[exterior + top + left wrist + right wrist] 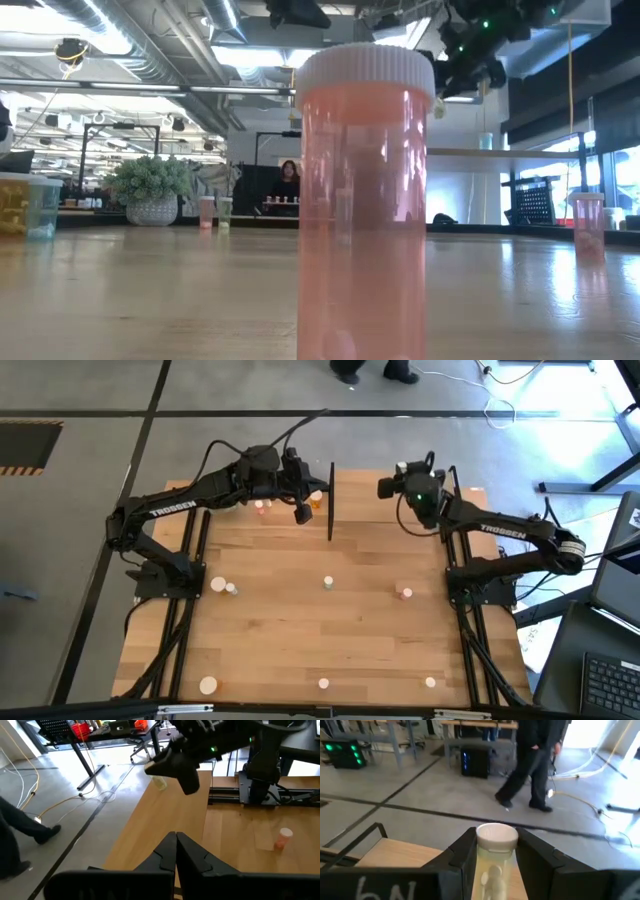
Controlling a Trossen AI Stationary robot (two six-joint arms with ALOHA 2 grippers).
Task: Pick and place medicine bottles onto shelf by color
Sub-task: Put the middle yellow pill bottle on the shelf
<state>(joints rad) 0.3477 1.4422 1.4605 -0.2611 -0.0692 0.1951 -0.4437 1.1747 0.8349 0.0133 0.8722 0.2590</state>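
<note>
My right tool (492, 865) is up over the far right part of the light-wood tabletop (300, 620), fingers (462, 857) clamped on both sides of a small pale yellowish translucent medicine bottle with a white cap (495, 855); bottle is upright between them, cap above the fingertips. My left tool (176, 851) is shut with nothing in it, fingers pressed together, hanging over the far left part of the tabletop, just left of the shelf. The shelf, thin black metal posts around a light-wood board (331, 500), stands along the far edge from the middle to the right, under my right tool, and shows broad and face-up from above. An orange bottle (317, 500) sits right beside it on the left, with a pink-red one (262, 507) close by under my left arm. Rest of the bottles are loose on the tabletop, well apart: two near the left arm base (222, 586), one at centre (328, 582), a pink-red one right of centre (406, 593), three along the near edge (208, 685). The low camera has a pink-red translucent bottle with white cap (362, 200) right in front of it. A person in dark clothes (532, 760) walks on the floor beyond the tabletop.
</note>
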